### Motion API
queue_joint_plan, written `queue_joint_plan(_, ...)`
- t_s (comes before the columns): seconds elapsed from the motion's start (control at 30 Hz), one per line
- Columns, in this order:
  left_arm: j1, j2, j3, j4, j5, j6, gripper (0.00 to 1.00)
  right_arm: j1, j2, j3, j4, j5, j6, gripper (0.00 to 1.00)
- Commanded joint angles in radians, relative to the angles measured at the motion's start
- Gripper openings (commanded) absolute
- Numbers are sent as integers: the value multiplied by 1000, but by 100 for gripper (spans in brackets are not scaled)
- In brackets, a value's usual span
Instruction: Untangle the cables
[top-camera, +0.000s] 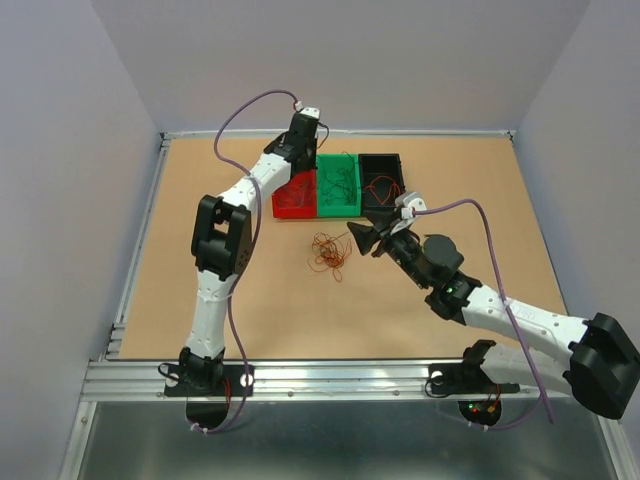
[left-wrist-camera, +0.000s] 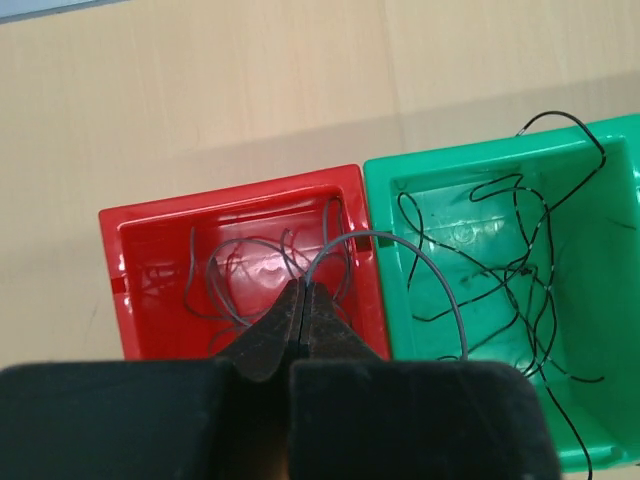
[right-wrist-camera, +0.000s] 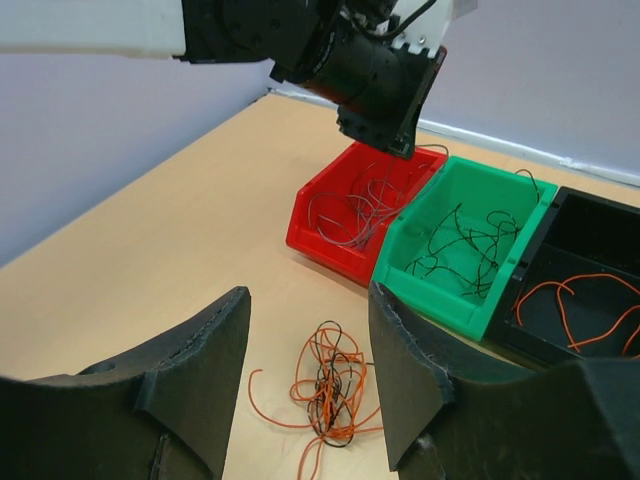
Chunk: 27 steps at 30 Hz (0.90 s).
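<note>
The tangled clump of cables (top-camera: 328, 255), orange-red and dark loops, lies on the table in front of the bins. It also shows in the right wrist view (right-wrist-camera: 330, 385). My right gripper (right-wrist-camera: 308, 295) is open and empty, its jaws pointing sideways, well above the table. My left gripper (left-wrist-camera: 303, 287) hangs over the red bin (left-wrist-camera: 240, 200) and is shut on a grey wire (left-wrist-camera: 400, 240). That wire arcs from the fingertips over the edge of the green bin (left-wrist-camera: 480, 155). Several grey wires (right-wrist-camera: 350, 215) lie in the red bin.
Three bins stand in a row at the back: red (top-camera: 292, 208), green (top-camera: 338, 207), black (top-camera: 381, 160). The green one holds dark wires (left-wrist-camera: 520, 270), the black one an orange wire (right-wrist-camera: 590, 300). The left arm (top-camera: 222, 235) reaches across the left side of the table.
</note>
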Motion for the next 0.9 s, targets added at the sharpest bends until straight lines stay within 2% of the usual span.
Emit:
queue_joint_plan(0.0, 62, -86, -89, 148, 98, -98, 0, -6, -37, 16, 28, 16, 0, 56)
queue_joint_plan(0.13, 127, -122, -220, 275, 180, -155, 0, -6, -53, 10, 28, 15, 0, 56)
queue_joint_plan(0.4, 152, -211, -430, 446, 52, -146, 0, -6, -49, 10, 26, 10, 3, 56)
queue_joint_plan(0.5, 152, -217, -450, 463, 12, -137, 0, -6, -43, 13, 26, 2, 7, 56)
queue_joint_plan(0.7, 145, -197, -438, 469, 51, -104, 0, -8, -26, 22, 26, -1, 9, 56)
queue_joint_plan(0.73, 136, -194, -439, 473, 52, -97, 7, -8, -23, 24, 26, 1, 10, 56)
queue_joint_plan(0.83, 101, -183, -438, 467, 0, -52, 16, -9, -18, 28, 26, -1, 10, 56)
queue_joint_plan(0.87, 95, -179, -438, 467, -48, -43, 17, -8, -20, 28, 26, -1, 10, 56)
